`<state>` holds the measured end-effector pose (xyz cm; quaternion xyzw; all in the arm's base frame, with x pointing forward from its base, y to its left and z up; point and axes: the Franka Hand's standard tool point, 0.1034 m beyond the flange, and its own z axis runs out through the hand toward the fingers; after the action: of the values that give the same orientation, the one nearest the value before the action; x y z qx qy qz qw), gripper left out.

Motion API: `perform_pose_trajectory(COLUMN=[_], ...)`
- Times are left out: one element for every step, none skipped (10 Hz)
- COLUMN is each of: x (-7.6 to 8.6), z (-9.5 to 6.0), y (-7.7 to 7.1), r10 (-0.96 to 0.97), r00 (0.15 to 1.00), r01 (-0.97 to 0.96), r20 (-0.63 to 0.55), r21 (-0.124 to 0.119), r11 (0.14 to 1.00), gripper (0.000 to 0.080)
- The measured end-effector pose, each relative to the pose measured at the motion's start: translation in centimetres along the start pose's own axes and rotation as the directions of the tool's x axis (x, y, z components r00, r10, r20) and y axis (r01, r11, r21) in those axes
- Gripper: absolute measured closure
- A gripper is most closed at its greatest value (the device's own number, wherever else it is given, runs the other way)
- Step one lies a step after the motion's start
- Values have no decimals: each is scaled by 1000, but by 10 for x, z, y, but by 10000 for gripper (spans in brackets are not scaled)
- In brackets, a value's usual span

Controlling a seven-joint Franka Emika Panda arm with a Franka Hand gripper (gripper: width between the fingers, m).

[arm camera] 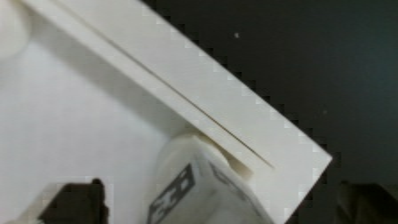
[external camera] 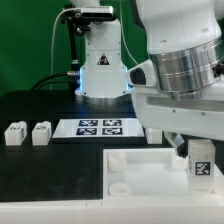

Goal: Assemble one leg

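My gripper [external camera: 197, 152] is at the exterior view's right, open over a leg [external camera: 200, 167], a small white block whose black-and-white tag faces the camera. The leg is upright over the right part of the large white panel [external camera: 140, 180]. In the wrist view the leg [arm camera: 199, 185] sits between the dark fingers [arm camera: 75, 202] of the gripper [arm camera: 214, 208], over the panel [arm camera: 89, 110] near its edge. Whether the leg touches the panel is hidden. Two more legs [external camera: 15, 133] [external camera: 41, 132] lie at the exterior view's left, and another [external camera: 155, 133] is behind the panel.
The marker board [external camera: 98, 127] lies on the black table in front of the robot base [external camera: 100, 70]. The arm's big wrist housing [external camera: 185, 60] fills the upper right of the exterior view. A green wall is behind.
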<state>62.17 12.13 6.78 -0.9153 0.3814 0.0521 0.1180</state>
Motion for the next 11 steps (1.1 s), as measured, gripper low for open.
perform_pose_trajectory(x=[1,4,8,11,13,12,12,12,11,12,12], z=[-1,-4,-6,-6,-4,-4,-4,-4,-4,-4,-3], y=[0,2,1,1,3,2,2,2,1,3,3], r10=[-94,-302,-455,-560,-597,-535,-543,-485,-392,-293,-201], r00=[996,953,890,828,801,844,838,873,918,954,977], r01=[94,301,452,556,592,531,539,480,388,289,197], r20=[-5,-25,-30,-33,-41,-47,-46,-51,-58,-64,-68], r21=[-6,-47,-76,-88,-87,-82,-83,-78,-70,-64,-58], r11=[996,953,889,826,801,844,838,874,919,955,979], gripper=[151,150,150,150,150,150,272,272,410,505,505])
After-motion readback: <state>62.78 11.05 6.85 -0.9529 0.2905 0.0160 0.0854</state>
